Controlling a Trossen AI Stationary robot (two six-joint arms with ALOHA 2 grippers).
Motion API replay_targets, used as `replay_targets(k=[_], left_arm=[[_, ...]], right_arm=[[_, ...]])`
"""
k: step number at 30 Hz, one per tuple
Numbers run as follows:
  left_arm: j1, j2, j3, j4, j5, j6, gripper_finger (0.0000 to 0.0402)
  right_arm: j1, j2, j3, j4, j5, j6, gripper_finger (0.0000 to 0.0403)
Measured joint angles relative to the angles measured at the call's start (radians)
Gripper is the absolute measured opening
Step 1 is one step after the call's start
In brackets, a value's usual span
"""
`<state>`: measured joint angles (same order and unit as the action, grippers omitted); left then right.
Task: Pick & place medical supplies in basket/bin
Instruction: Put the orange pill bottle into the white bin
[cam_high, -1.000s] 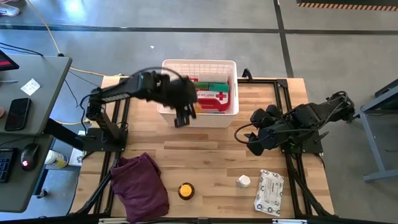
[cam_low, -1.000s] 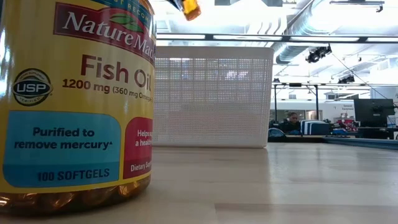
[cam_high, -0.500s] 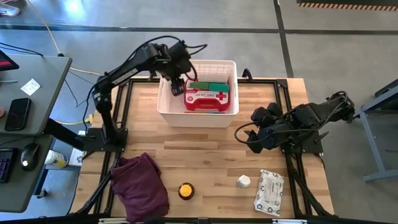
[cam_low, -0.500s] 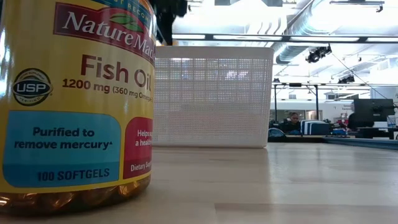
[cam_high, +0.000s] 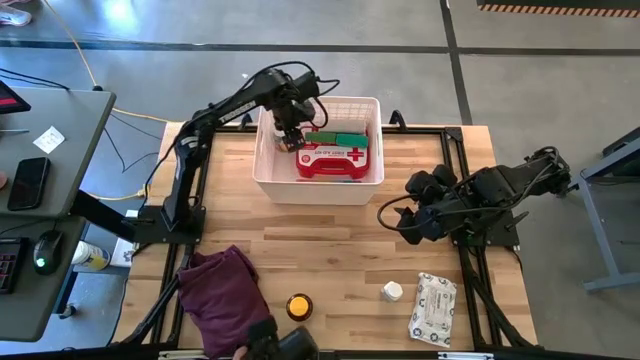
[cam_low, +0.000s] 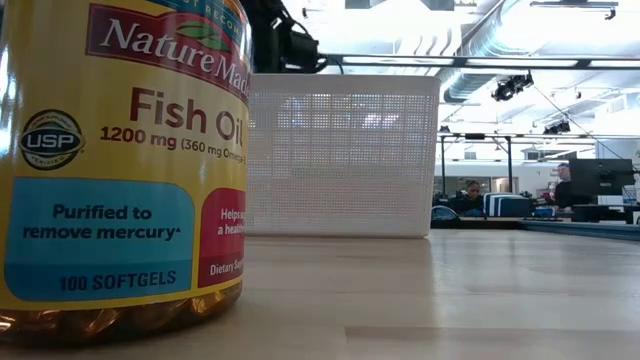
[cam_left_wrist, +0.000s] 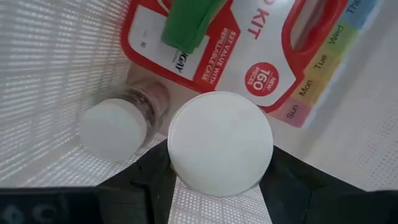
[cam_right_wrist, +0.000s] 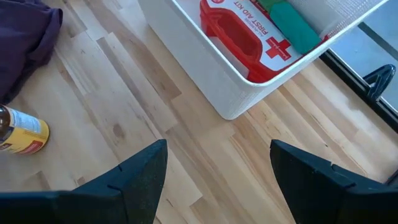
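The left gripper (cam_high: 289, 137) hangs inside the white basket (cam_high: 270, 178) at its nine-o'clock side, fingers clamped on a white-capped bottle (cam_left_wrist: 219, 151) — the red first-aid case (cam_high: 335, 158) lies just beside it. The right gripper (cam_right_wrist: 217, 165), fingers apart, waits at three o'clock over bare table.

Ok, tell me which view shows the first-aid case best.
The high view: the red first-aid case lies whole in the white basket. The right wrist view shows it slanted, the left wrist view only part. In the low view the basket wall hides it.
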<state>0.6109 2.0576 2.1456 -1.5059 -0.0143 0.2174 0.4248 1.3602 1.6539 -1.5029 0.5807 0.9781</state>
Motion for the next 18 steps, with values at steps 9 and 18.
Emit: replay_targets(k=[9, 18], left_arm=[[-0.002, 0.022, -0.105, 0.064, 0.005, 0.014, 0.0238], [-0.002, 0.022, -0.251, 0.172, 0.002, 0.022, 0.0238]], right_arm=[[-0.007, 0.000, 0.000, -0.035, -0.001, 0.011, 0.0275], [-0.043, 0.000, 0.000, -0.050, -0.032, -0.015, 0.0275]])
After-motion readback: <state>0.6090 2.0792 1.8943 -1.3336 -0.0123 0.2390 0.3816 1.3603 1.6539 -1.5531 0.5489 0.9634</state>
